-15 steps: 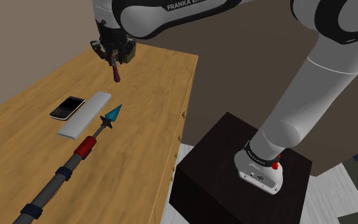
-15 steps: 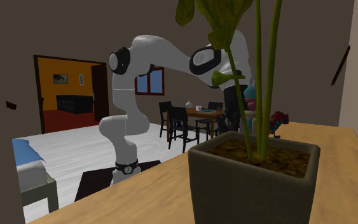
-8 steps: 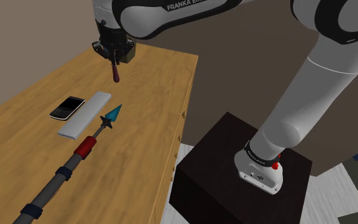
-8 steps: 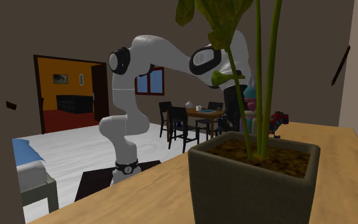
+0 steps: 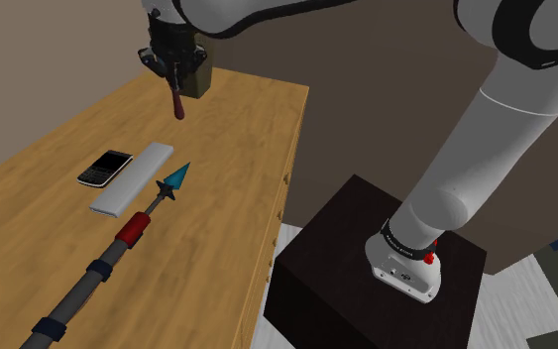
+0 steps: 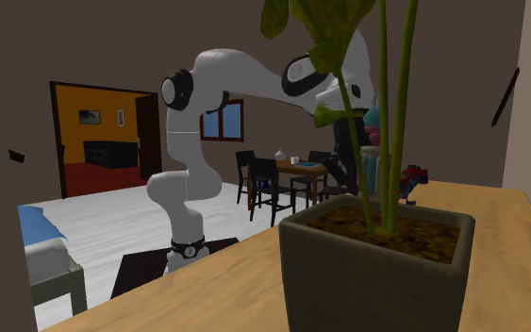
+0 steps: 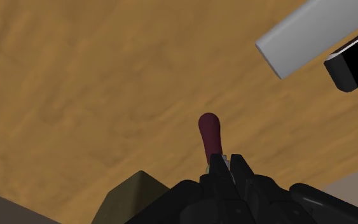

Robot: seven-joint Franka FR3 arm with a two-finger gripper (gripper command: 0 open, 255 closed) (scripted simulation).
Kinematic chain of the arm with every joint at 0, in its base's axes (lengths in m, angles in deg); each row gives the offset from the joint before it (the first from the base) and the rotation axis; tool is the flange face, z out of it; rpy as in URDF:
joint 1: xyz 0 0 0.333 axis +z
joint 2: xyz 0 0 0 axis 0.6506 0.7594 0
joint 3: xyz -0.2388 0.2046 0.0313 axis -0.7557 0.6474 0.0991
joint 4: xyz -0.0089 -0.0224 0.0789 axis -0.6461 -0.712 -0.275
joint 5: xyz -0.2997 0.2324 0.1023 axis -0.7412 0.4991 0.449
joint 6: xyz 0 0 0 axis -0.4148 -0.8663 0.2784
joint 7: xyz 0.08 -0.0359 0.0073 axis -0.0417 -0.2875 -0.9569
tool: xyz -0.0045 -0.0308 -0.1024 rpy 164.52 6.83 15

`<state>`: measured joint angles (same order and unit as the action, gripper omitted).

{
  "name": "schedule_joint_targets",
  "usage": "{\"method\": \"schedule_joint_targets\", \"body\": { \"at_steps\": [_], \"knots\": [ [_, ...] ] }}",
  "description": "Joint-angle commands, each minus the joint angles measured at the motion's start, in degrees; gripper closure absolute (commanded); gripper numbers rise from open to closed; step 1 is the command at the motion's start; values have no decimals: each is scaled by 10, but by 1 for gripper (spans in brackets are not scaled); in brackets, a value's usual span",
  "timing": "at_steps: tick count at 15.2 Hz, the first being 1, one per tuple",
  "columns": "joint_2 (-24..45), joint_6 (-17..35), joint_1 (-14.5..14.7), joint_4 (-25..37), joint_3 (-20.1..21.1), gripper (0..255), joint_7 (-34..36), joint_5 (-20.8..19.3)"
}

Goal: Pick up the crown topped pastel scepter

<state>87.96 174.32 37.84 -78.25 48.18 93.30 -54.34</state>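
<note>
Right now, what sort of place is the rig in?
Probably a house's open living-dining area: a dining table with dark chairs, a potted plant on the wooden table, and a doorway into an orange-walled room.

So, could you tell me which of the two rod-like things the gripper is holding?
The maroon-ended rod, clasped in the gripper and hanging down from it; the teal-tipped spear lies flat on the table, untouched.

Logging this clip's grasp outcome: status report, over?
Gripper shut on scepter. Its maroon end hangs below, seemingly off the wooden table. Teal-tipped spear, phone and grey bar lie apart, not obstructing.
</note>
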Motion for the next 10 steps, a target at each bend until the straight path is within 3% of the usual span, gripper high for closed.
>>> {"method": "schedule_joint_targets", "body": {
  "at_steps": [1,10],
  "knots": [
    [-3,-14,-1,12,0,255,-6,4],
    [1,-68,2,71,2,255,-19,8]
  ]
}}
